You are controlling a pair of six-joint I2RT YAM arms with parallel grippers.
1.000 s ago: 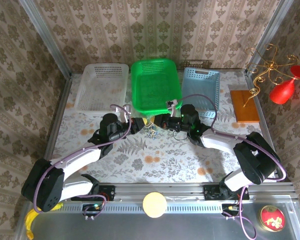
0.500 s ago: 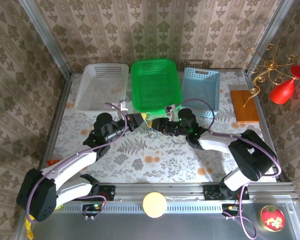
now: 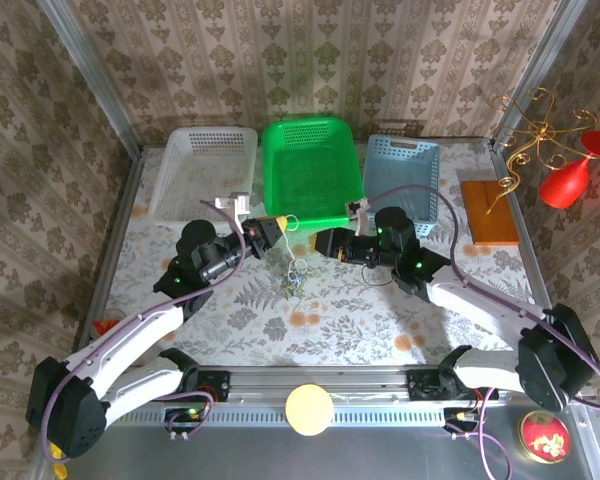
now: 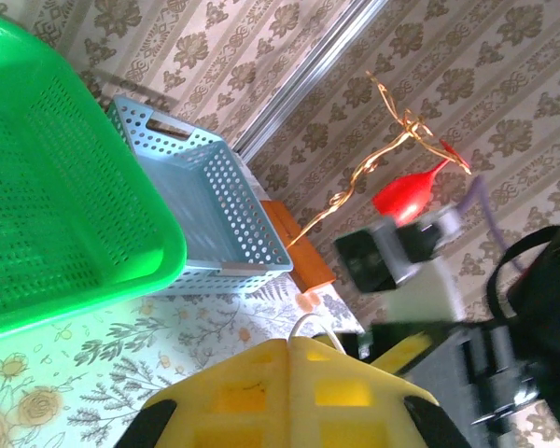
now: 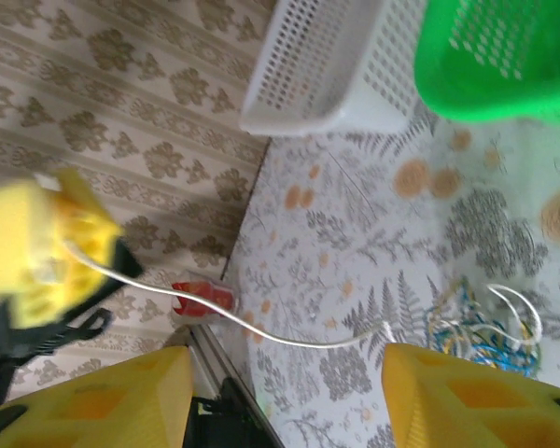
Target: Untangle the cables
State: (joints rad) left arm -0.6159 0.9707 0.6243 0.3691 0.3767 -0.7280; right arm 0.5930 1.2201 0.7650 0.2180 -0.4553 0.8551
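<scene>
Cables: small blue-and-cream tangle, seemingly on surface, just in front of green basket, between both tools, about equally near each. Left tool: pinched shut on cream cord, which runs down to tangle. Right tool: fingers well apart, holding nothing.

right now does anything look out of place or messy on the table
Yes. The cables lie in a small snarl on the table in front of the green basket, and one pale cord runs from it up to the left gripper. The green basket also looks slightly turned compared with the white basket and blue basket.
</scene>
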